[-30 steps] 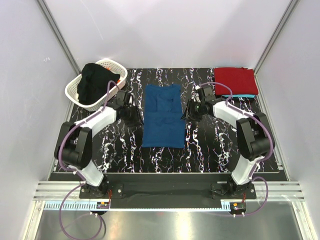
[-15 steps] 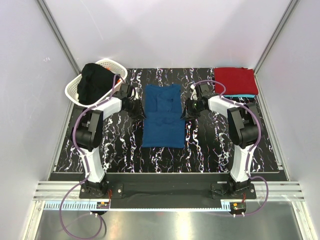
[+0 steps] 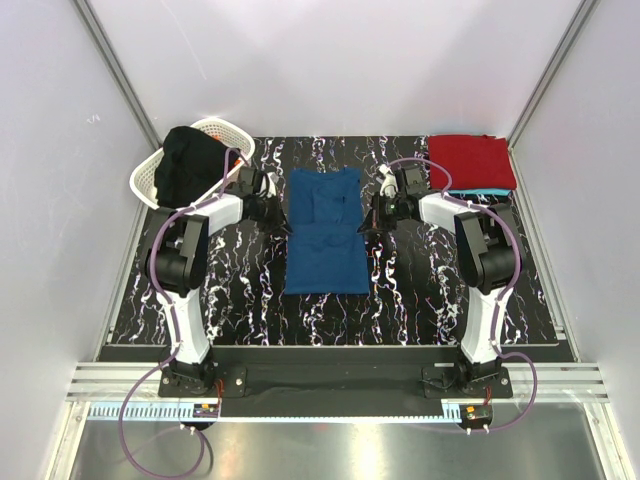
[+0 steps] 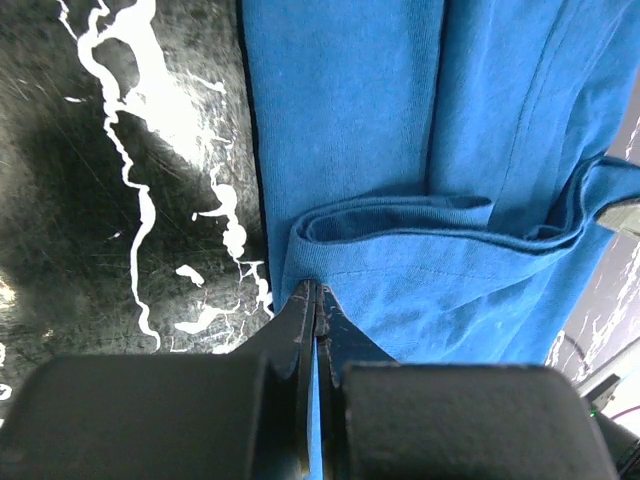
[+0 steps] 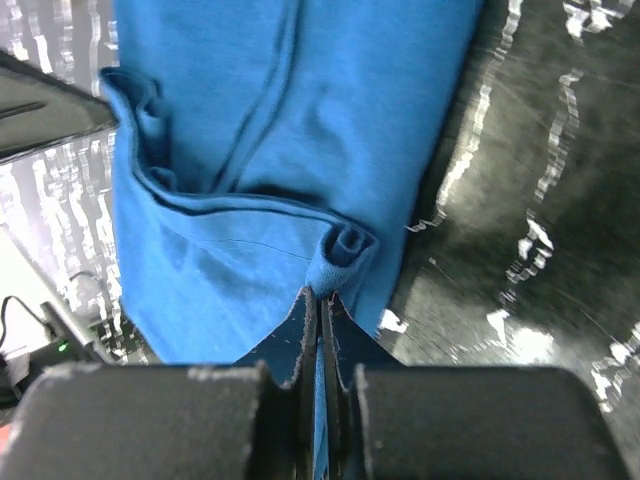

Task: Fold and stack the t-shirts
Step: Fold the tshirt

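Pinching the blue t-shirt (image 3: 325, 235) at 9 and 3 o'clock (thinly), left fingers (image 4: 292, 325) and right fingers (image 5: 298, 325) risk slipping mid-fold.

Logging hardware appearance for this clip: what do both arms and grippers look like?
Both arms share one build: white shells between black joints, as on the left arm and right arm. A purple cable trails from each. The left gripper and right gripper have black tapered fingers. No markings show.
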